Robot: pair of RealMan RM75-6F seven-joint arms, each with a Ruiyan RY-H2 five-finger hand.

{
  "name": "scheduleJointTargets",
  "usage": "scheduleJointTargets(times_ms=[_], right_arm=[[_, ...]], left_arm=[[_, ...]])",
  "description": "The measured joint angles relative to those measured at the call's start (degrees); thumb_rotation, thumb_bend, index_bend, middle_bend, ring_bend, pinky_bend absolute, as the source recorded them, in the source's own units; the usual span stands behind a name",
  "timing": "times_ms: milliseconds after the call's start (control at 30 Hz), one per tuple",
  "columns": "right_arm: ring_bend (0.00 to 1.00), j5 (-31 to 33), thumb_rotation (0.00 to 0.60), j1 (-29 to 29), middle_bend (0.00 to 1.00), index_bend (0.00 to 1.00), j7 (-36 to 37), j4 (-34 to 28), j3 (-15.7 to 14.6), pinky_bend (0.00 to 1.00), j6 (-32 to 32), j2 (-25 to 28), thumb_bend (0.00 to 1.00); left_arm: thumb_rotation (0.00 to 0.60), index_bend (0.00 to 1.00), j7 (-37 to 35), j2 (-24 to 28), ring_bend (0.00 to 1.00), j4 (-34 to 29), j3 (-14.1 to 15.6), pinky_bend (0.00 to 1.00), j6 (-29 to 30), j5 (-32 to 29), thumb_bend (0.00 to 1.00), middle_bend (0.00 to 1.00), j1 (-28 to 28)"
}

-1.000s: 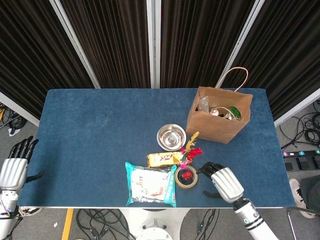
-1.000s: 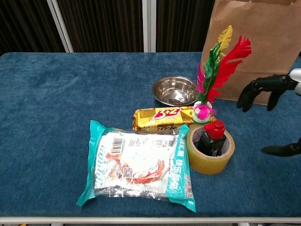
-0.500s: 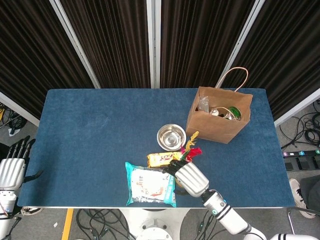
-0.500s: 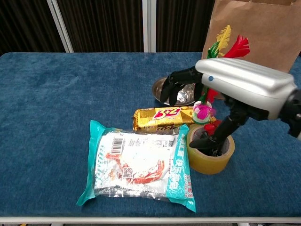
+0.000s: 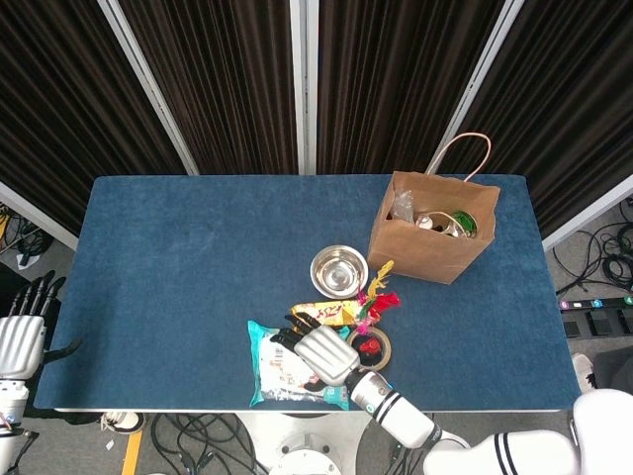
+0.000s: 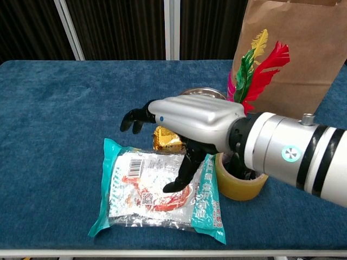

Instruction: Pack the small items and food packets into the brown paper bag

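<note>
Chest view: the right hand (image 6: 187, 122) hovers palm-down over the teal food packet (image 6: 157, 189), its dark fingers (image 6: 134, 116) fanned apart and reaching toward nine o'clock, the thumb angled down toward the packet's clear window; I can't tell whether the tip touches the film. Nothing is held in that hand. Behind the silver knuckle shell runs the thick white forearm (image 6: 295, 157) with black bands, coming in from three o'clock while the shell covers most of the yellow snack bar (image 6: 165, 140) and the steel bowl (image 6: 209, 93). At four o'clock of the hand the tape roll (image 6: 238, 184) sits just beside the packet's edge, and the feather shuttlecock (image 6: 255, 67) stands upright behind the wrist, red, green and yellow plumes against the brown paper bag (image 6: 293, 49).

Head view: the same right hand (image 5: 321, 353) lies over the upper right part of the food packet (image 5: 282, 371) near the table's six o'clock edge, arm trailing off toward five o'clock. The brown paper bag (image 5: 430, 242) stands open at two o'clock of the table, handle up, with items already showing inside. The left hand (image 5: 22, 336) is off the table at the eight o'clock corner, fingers straight, slightly apart and holding nothing.

The blue cloth table (image 5: 198, 257) stands before dark pleated curtains (image 5: 218, 79) with pale metal posts; cables trail on the grey floor (image 5: 593, 267) at three o'clock
</note>
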Motion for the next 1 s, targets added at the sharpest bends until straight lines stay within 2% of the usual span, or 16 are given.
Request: scheduleJointTargets(times_ms=[267,433,700,1000], right_arm=[[0.00,7.2,0.600,3.4,0.12,0.12,-4.7,1.6,-2.0,0.00,0.9,-3.3,0.00],[0.00,8.3,0.600,4.5,0.07,0.10,-6.0,1.8,-3.1,0.00,2.9,-4.6,0.00],[0.00,7.8,0.600,4.7,0.07,0.05,-7.7,2.5,-4.0,0.00,7.5,-5.4,0.00],[0.00,14.6,0.600,6.4,0.07,0.05,-11.5,3.9,-3.9,0.00,8.7,-6.8,0.00]], left_arm=[[0.600,0.08,-1.2,0.0,0.00,0.8,0.3,0.12,0.3,0.2,0.14,0.06,0.4],[0.600,0.09,-1.7,0.1,0.00,0.9,0.2,0.12,0.5,0.3,0.14,0.06,0.5],[0.600,0.09,-2.0,-0.1,0.00,1.1,0.0,0.12,0.4,0.3,0.14,0.06,0.4],[0.600,0.09,-2.7,-0.1,0.00,1.6,0.1,0.12,0.6,0.3,0.14,0.06,0.6]])
